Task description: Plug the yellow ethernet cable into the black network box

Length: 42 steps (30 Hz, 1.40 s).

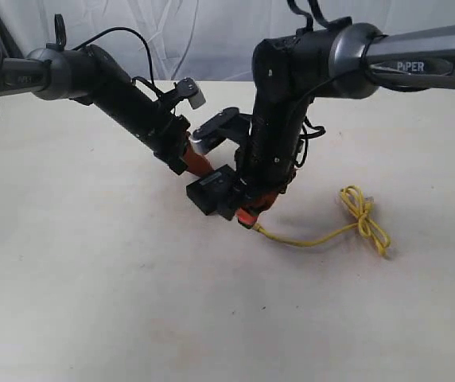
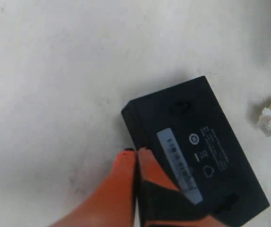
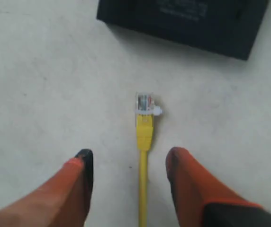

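The black network box lies flat on the table, its grey-white label facing up. My left gripper is shut with nothing between its orange fingers, and its tips rest against the box's near edge. The yellow ethernet cable runs from a tied looped bundle toward the box. Its clear plug lies on the table a short way from the box's side, not inserted. My right gripper is open and straddles the cable just behind the plug, touching nothing.
The pale table top spreads wide in front and to both sides. Both black arms come close together near the box, the right arm over the cable end beside it. The plug also shows beyond the box in the left wrist view.
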Available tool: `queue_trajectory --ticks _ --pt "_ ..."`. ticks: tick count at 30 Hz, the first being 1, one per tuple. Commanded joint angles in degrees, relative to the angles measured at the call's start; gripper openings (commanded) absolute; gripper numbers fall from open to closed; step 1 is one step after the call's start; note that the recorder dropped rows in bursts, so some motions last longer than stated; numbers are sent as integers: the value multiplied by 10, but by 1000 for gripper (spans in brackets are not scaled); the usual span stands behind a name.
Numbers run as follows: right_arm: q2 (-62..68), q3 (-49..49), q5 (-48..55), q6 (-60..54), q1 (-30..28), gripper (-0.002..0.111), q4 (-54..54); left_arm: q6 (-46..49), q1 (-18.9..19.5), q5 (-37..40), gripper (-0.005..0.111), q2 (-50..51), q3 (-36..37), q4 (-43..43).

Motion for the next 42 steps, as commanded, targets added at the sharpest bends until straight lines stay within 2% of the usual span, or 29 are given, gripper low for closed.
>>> queue_trajectory --ticks 1,6,24,32,42 --pt "-9 30 -46 -20 -2 49 -27 -3 0 8 0 -1 -2 -11" --pt "0 31 -50 -95 -16 49 31 -3 0 9 0 -1 -2 -11" --pt "37 31 -78 -131 -16 49 26 -3 0 8 0 -1 -2 -11" --pt "38 31 -90 -133 -42 49 35 -3 0 8 0 -1 -2 -11" --pt "38 31 -79 -134 -28 49 31 -3 0 7 0 -1 -2 -11"
